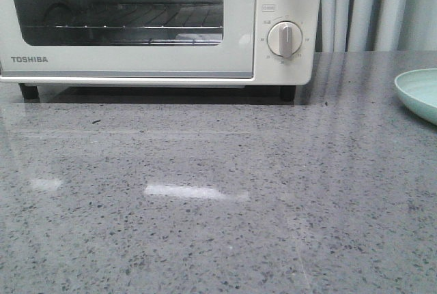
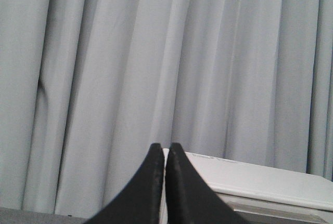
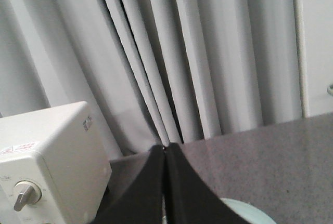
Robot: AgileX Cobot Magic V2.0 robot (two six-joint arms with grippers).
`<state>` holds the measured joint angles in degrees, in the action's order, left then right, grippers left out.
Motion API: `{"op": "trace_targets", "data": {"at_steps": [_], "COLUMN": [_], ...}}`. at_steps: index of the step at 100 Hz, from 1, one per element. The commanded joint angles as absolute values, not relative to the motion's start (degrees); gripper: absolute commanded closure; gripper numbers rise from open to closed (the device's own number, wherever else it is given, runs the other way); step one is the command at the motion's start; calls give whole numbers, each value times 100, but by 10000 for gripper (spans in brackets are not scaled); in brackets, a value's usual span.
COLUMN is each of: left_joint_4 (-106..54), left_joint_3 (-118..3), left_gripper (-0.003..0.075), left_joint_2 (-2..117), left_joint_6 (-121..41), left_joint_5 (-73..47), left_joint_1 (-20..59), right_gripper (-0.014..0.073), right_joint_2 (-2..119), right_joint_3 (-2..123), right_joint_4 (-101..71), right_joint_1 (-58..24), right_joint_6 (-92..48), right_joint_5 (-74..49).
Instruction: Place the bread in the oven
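On your left, the oven (image 1: 157, 24) stands at the back of the grey speckled table (image 1: 218, 198) — cream-white, TOSHIBA lettering, glass door closed, wire rack visible behind it, round dial (image 1: 285, 39) to the right, small black feet below. You can't see the bread in any view. Far right, a pale green plate (image 1: 420, 93) sits at the table's edge. Left gripper (image 2: 166, 148) and right gripper (image 3: 165, 148) — fingers pressed together, holding nothing, curtain (image 2: 156, 52) behind.

The oven (image 1: 157, 24) stands at the table's (image 1: 218, 205) back left, a plate (image 1: 420, 93) to its right.
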<state>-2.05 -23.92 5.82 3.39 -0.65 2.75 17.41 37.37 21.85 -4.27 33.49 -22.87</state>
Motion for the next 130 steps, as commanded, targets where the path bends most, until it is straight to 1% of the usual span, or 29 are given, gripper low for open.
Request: {"op": "trace_targets", "data": {"at_steps": [1, 16, 23, 31, 43, 57, 74, 86, 97, 106, 130], "left_joint_4": [99, 406, 425, 542, 845, 938, 1208, 1174, 1007, 647, 310], "left_joint_3": [-2840, -3198, -3307, -3369, -3484, -3643, -4017, -4528, -5073, -5540, -6148], "left_gripper": [741, 741, 741, 741, 741, 741, 742, 742, 742, 741, 741], "left_joint_2": [1015, 1476, 1639, 1804, 2023, 2396, 3118, 3817, 4533, 5019, 5842], "left_joint_6": [387, 387, 387, 387, 387, 387, 387, 387, 387, 387, 387], "left_joint_5": [228, 247, 280, 397, 451, 451, 427, 0, -433, -647, -1112], "left_joint_1": [261, 261, 261, 261, 470, 1179, 2377, 2922, 3012, 3012, 3012], "right_gripper": [651, 651, 651, 648, 643, 643, 643, 643, 643, 643, 643], "right_joint_2": [2277, 2829, 2994, 3146, 3327, 3513, 3681, 3717, 3717, 3793, 4454], "right_joint_3": [4416, 5067, 5222, 5385, 5608, 5672, 5672, 5672, 5688, 5896, 7025], "right_joint_4": [1742, 141, -122, -107, -107, -107, 0, 374, 677, 742, 742], "right_joint_1": [-614, -757, -787, -787, -787, -787, -787, -787, -787, -787, -787], "right_joint_6": [3342, 3342, 3242, 2208, 1390, 630, 383, 383, 383, 383, 383], "right_joint_5": [-2546, -2873, -2850, -2952, -3239, -3334, -3386, -3397, -3345, -3545, -4419]}}
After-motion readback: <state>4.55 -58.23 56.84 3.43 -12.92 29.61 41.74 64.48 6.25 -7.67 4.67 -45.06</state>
